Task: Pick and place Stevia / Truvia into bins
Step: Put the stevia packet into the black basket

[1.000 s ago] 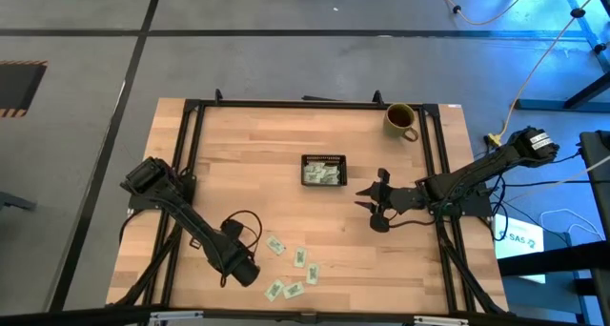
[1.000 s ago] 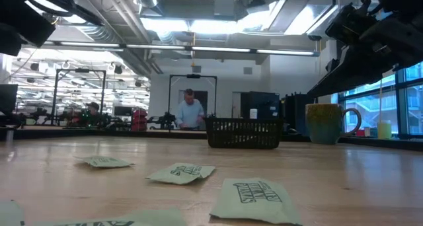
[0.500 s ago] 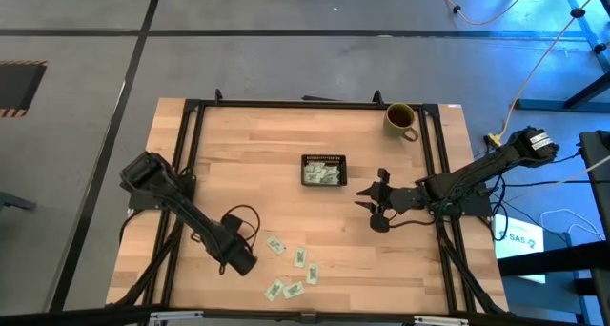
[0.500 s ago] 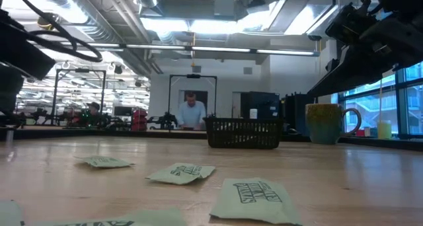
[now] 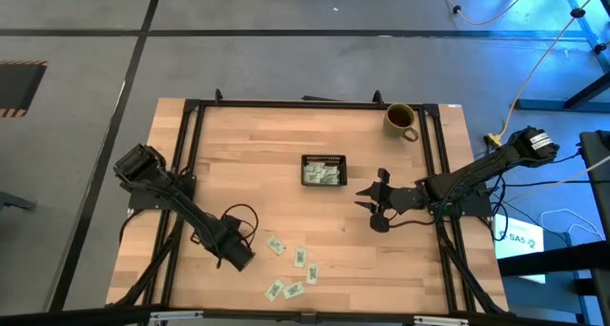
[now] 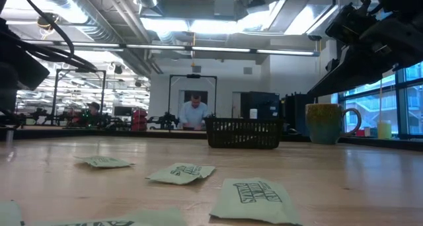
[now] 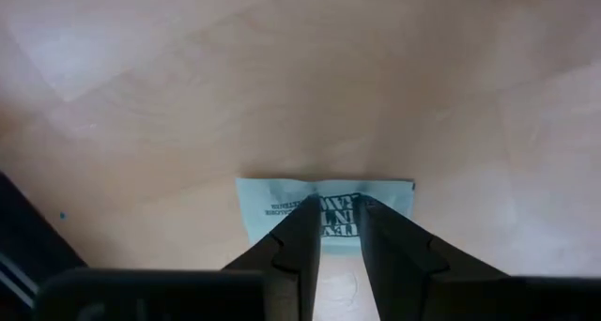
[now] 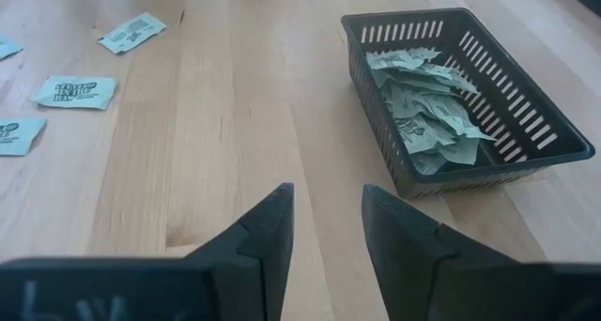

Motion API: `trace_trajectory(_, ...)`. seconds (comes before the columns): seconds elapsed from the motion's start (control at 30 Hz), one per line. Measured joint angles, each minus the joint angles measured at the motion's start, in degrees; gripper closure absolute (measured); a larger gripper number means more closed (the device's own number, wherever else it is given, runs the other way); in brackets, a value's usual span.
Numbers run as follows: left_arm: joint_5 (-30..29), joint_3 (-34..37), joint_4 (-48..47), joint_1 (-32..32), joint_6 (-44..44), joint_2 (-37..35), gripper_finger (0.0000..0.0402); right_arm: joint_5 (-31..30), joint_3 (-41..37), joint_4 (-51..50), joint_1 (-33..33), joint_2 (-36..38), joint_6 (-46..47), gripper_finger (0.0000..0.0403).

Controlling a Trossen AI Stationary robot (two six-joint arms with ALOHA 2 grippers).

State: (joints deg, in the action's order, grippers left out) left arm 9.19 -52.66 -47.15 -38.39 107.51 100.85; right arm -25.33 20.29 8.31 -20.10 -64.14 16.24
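Stevia packets (image 5: 293, 269) lie loose on the worktop (image 5: 248, 154) just beside the left gripper (image 7: 338, 213), well apart from the right gripper (image 8: 327, 208), whose fingers stand apart, empty, facing the black tray (image 8: 526, 96) nearby with many packets already inside. Ahead of the left gripper one packet (image 7: 272, 201) lies flat, its fingertips a narrow gap apart over its printed middle; whether they pinch it I cannot tell. Thin, light, limp paper: likely best pinched at an edge.
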Motion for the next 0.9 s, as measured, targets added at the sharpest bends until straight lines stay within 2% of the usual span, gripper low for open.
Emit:
trace_trajectory(0.2, -1.1, 0.6, 0.8, 1.6, -4.1, -1.1, 0.0325, 0.0, 0.0, -0.1, 0.0, 0.0, -0.1, 0.0272)
trace_trajectory(0.47, -3.1, 0.5, 8.7, 9.1, -17.9, -1.0, 0.0325, 0.0, 0.0, -0.4, 0.0, 0.0, -0.2, 0.0272)
trace_trajectory(0.7, -4.6, 0.3, 6.9, 15.3, -24.7, -0.8, 0.0346, 0.0, 0.0, -0.6, 0.0, 0.0, -0.1, 0.0272)
trace_trajectory(0.9, -3.9, 0.0, 6.0, 17.8, -26.8, 0.0, 0.0357, 0.0, 0.0, -0.6, 0.0, 0.0, 0.0, 0.0272)
